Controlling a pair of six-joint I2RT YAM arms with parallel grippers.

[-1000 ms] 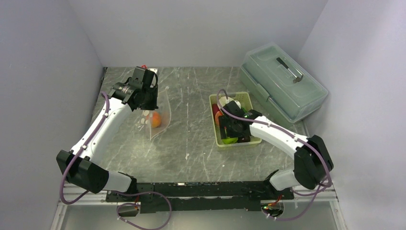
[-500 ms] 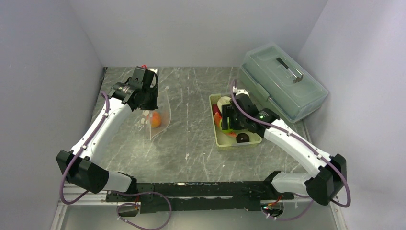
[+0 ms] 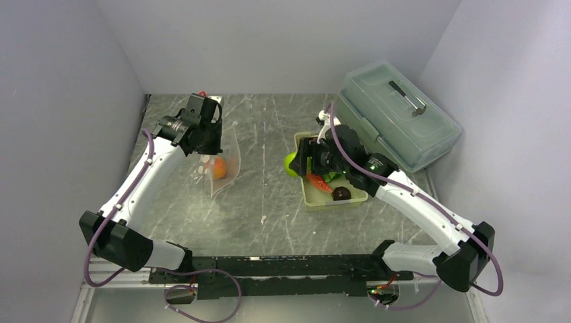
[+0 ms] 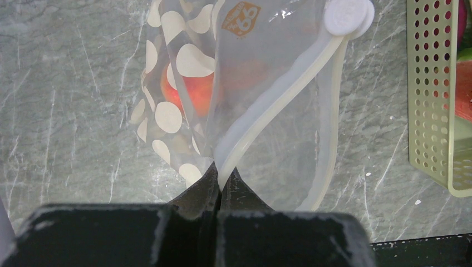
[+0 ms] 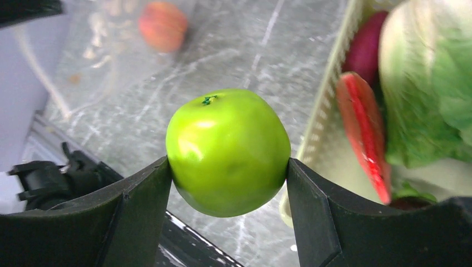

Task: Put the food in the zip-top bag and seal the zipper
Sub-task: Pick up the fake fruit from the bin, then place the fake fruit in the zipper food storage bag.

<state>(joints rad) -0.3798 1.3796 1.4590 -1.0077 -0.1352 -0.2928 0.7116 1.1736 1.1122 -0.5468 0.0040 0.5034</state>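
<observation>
My right gripper [image 3: 295, 163] is shut on the green ball [image 5: 228, 153] and holds it in the air just past the basket's left rim; the ball also shows in the top view [image 3: 291, 163]. My left gripper [image 4: 221, 177] is shut on the zipper [image 4: 278, 94], the whitish strip at the mouth of the zip-top bag [image 3: 227, 158], and holds that mouth open. The orange-red ball [image 4: 189, 89] lies inside the bag. The red-orange long piece [image 5: 364, 128], the lettuce [image 5: 428, 83] and the dark maroon ball [image 3: 341, 194] lie in the basket. The pale piece is hidden.
The pale green slotted basket [image 3: 326, 202] stands right of centre and shows in the left wrist view [image 4: 434, 83]. A large translucent lidded box [image 3: 397, 114] stands at the back right. Walls close the left, back and right sides.
My right gripper has risen out of the basket with the green ball and moved left, over the basket's left rim. The left gripper and the bag have not moved.
</observation>
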